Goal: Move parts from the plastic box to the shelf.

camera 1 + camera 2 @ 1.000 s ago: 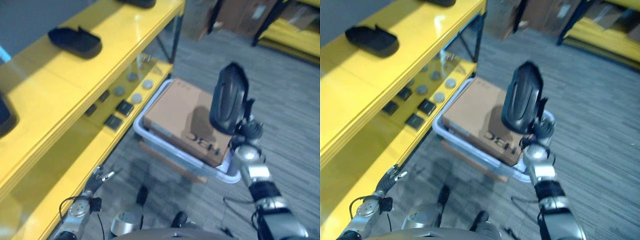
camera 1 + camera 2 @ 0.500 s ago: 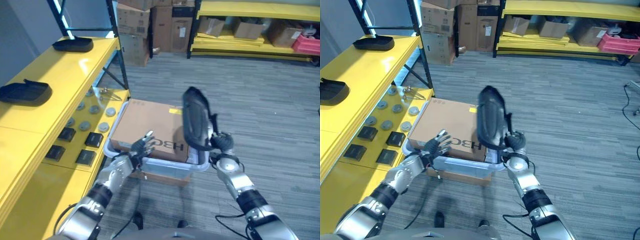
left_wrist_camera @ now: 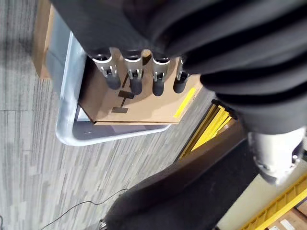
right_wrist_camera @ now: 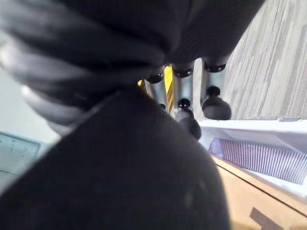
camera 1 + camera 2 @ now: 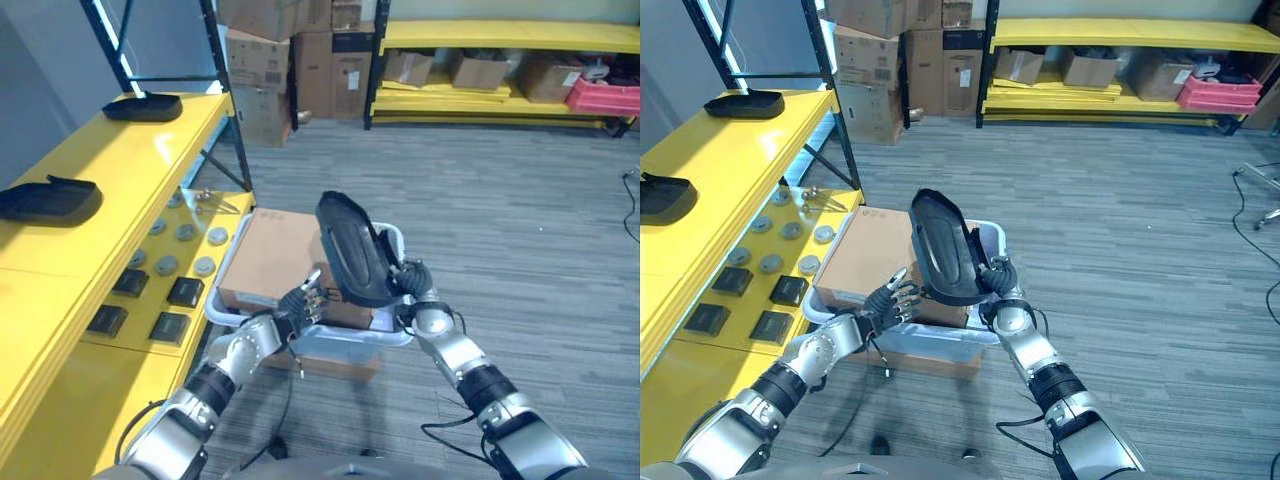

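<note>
Grey carpet surrounds the plastic box (image 5: 232,300) at frame centre. Above it, the right hand (image 5: 412,288) curls around a black part (image 5: 352,248), and the left hand (image 5: 305,303) reaches with relaxed fingers. Risk: the tilted part slips before reaching the yellow shelf (image 5: 105,165), upper left.

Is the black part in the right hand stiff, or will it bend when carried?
The black part probably is stiff: it stands upright above the right hand without sagging. Held at one end only, it may tip. The left hand reaches toward it, open.
</note>
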